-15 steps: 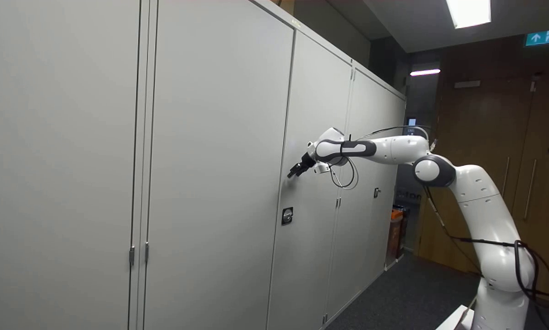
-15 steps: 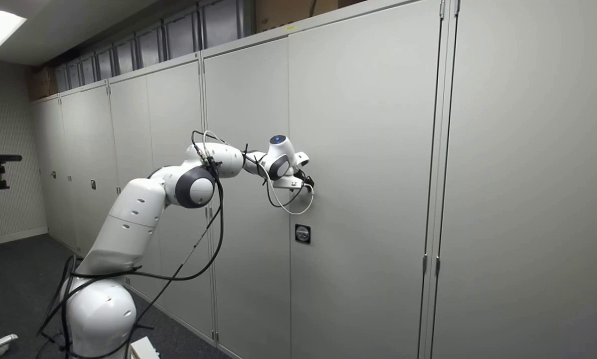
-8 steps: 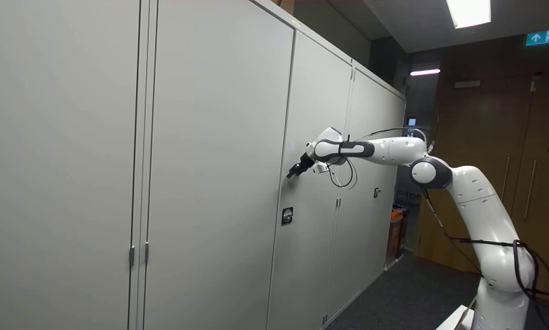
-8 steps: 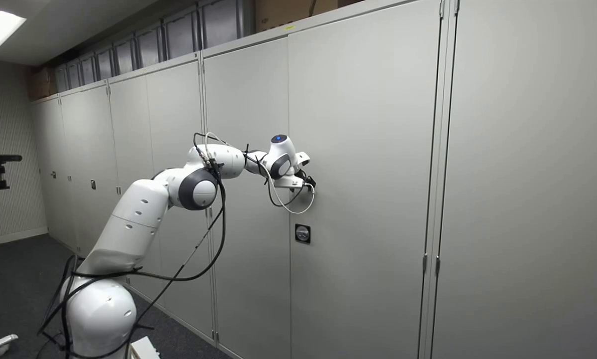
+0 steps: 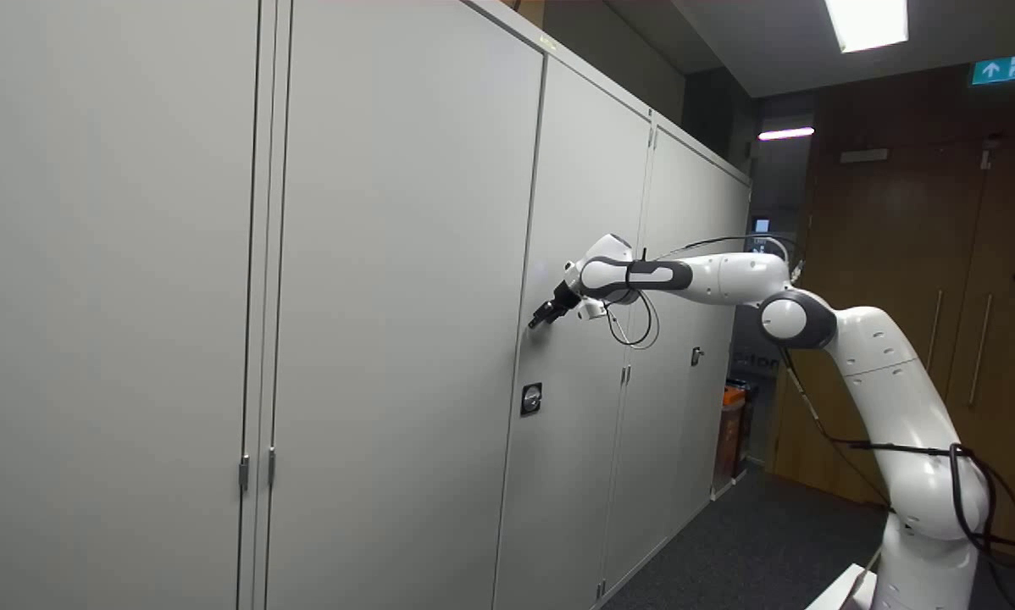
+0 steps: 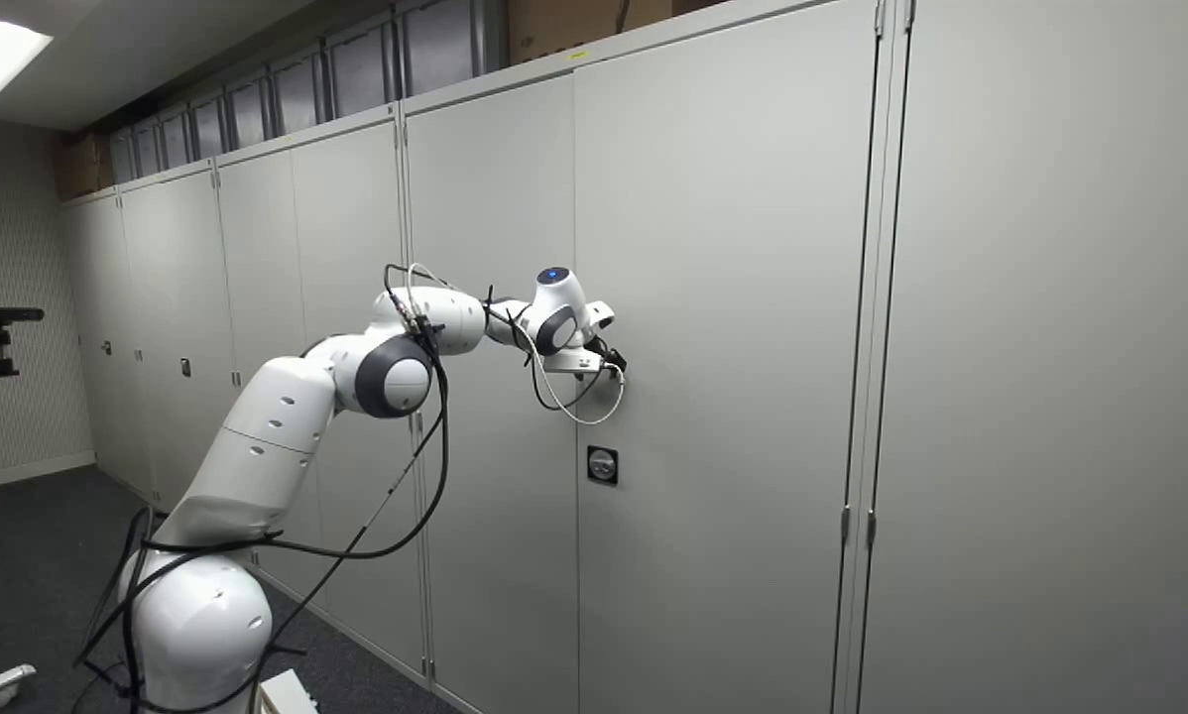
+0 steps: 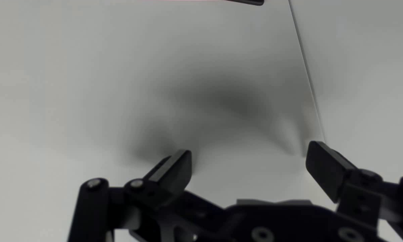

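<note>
My black gripper point(image 7: 249, 153) is open in the wrist view, with nothing between its fingers. It is close to a grey cabinet door point(image 5: 571, 186); I cannot tell whether the fingertips touch it. In both exterior views the gripper point(image 5: 538, 320) point(image 6: 614, 363) is above a round silver handle on a black square plate point(image 5: 531, 399) point(image 6: 602, 465). A vertical door seam point(image 7: 305, 64) runs beside the right finger in the wrist view. A dark edge point(image 7: 252, 1) at the top of that view may be the handle plate.
More grey cabinet doors point(image 6: 733, 248) line the wall. Grey bins point(image 6: 361, 74) and a cardboard box point(image 6: 584, 28) stand on top. Loose cables point(image 5: 643, 339) hang from the arm. An orange-topped bin point(image 5: 730, 424) and wooden doors point(image 5: 889, 339) are farther back.
The elbow has sunk slightly and moved a little towards the cabinet, mostly in the earlier half second. The gripper has barely shifted. The doors and handle have not moved.
</note>
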